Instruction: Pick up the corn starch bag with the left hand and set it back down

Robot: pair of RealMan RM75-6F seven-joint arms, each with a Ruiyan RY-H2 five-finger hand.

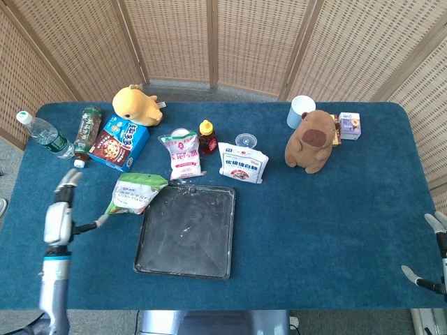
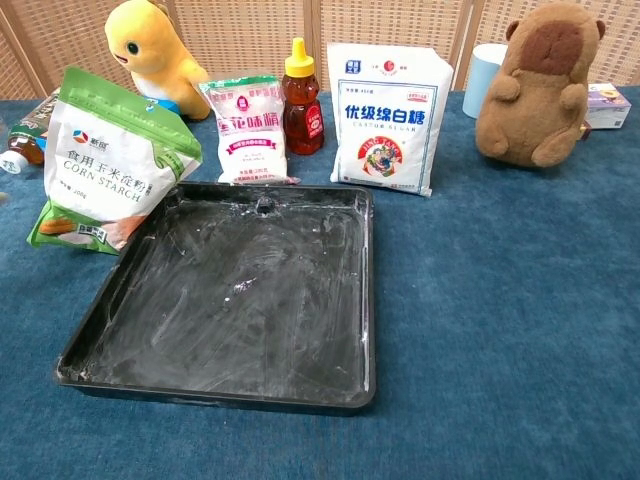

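The corn starch bag (image 1: 134, 192) (image 2: 110, 165), white with green edges, stands on the blue table, leaning against the black tray's left rim (image 1: 145, 220) (image 2: 118, 275). My left hand (image 1: 59, 216) is off to the bag's left in the head view, fingers spread, holding nothing and apart from the bag. It does not show in the chest view. My right hand (image 1: 434, 252) sits at the far right edge of the head view, fingers apart and empty.
Behind the bag lie a blue cookie box (image 1: 119, 142), a yellow plush (image 1: 137, 105), two bottles (image 1: 85, 134), a pink-labelled bag (image 1: 181, 155), a honey bottle (image 1: 207, 136), a sugar bag (image 1: 242, 162), a brown plush (image 1: 311, 141), a cup (image 1: 301, 110) and a small carton (image 1: 349, 125).
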